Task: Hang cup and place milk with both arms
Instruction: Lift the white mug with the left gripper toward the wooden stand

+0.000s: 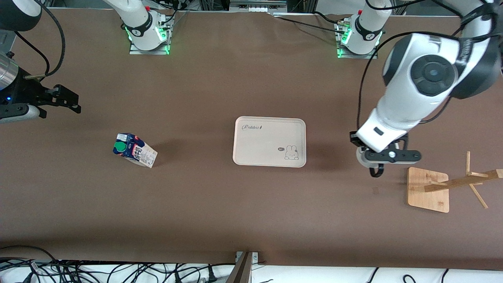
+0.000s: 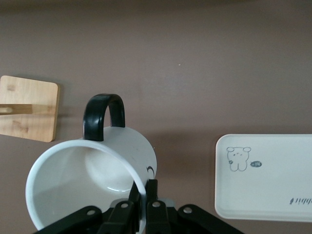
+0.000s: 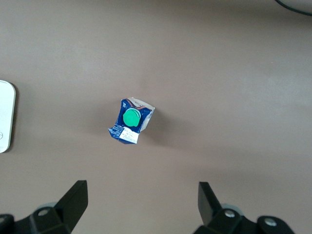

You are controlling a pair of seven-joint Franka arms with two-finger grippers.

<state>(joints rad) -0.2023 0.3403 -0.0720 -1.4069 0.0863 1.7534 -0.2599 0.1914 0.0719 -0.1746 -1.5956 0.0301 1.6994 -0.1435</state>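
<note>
- Left gripper (image 1: 378, 167): black two-finger unit, clamped on the rim wall of the cup (image 2: 92, 180); it hangs over bare table between the tray (image 1: 269, 142) and the rack (image 1: 452, 184).
- Cup: glossy white ceramic cylinder with a black loop handle (image 2: 102, 117), held tilted, mouth toward the wrist camera.
- Right gripper (image 1: 59, 100): fingers (image 3: 73, 202) spread wide apart, holding nothing, over the table at about 10 o'clock from the milk (image 1: 134, 150).
- Milk: gable-top carton, dark blue top, round green cap, white printed sides; it stands on the table toward the right arm's end.
- Tray: matte cream rectangle, rounded corners, rabbit print.
- Rack: pale wooden square base with pegs.
- Table (image 1: 196, 204): brown matte surface.
</note>
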